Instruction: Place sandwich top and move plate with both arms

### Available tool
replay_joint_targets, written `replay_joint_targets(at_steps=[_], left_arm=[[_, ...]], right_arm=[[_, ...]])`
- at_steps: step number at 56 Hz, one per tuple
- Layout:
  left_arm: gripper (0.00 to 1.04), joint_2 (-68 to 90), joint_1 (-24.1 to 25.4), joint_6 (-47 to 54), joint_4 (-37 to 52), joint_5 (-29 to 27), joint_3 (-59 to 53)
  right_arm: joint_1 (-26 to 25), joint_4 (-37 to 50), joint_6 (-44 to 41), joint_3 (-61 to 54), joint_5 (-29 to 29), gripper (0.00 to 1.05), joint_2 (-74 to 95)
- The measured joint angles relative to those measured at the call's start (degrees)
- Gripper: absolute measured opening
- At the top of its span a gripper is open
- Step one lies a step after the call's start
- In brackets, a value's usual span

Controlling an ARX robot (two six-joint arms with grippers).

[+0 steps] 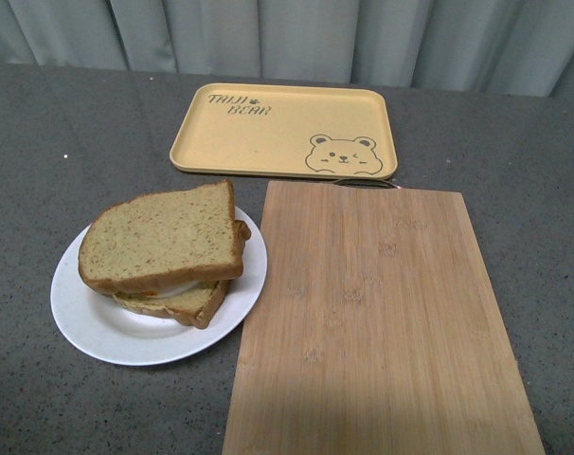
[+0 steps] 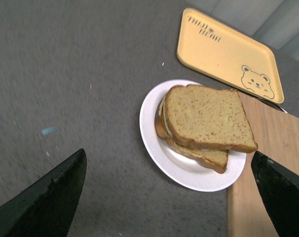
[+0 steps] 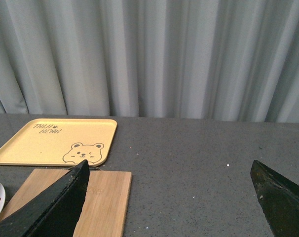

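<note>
Left gripper (image 2: 167, 153): black fingers (image 2: 51, 197) spread wide, empty, wrist pitched downward. Right gripper (image 3: 169, 163): fingers likewise wide apart, empty, wrist held near level (only tips show in either wrist view).

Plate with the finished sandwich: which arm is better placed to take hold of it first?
Left, probably. The left claw is open with the plate framed between its fingers, and the plate sits left of the cutting board. The right claw faces the curtain, catching only the plate's edge.
</note>
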Motion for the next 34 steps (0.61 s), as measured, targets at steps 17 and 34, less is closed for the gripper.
replay_joint_targets(at_steps=[17,34], left_arm=[[0.98,38.4,-5.7,-21.4,22.3,1.7,4.2],[0.98,62.3,-8.0,-29.1,33.2,6.0,9.7]], right_arm=[[0.0,0.0,0.0,0.0,0.0,0.95,0.0],[0.0,0.0,0.0,0.0,0.0,0.95,0.0]])
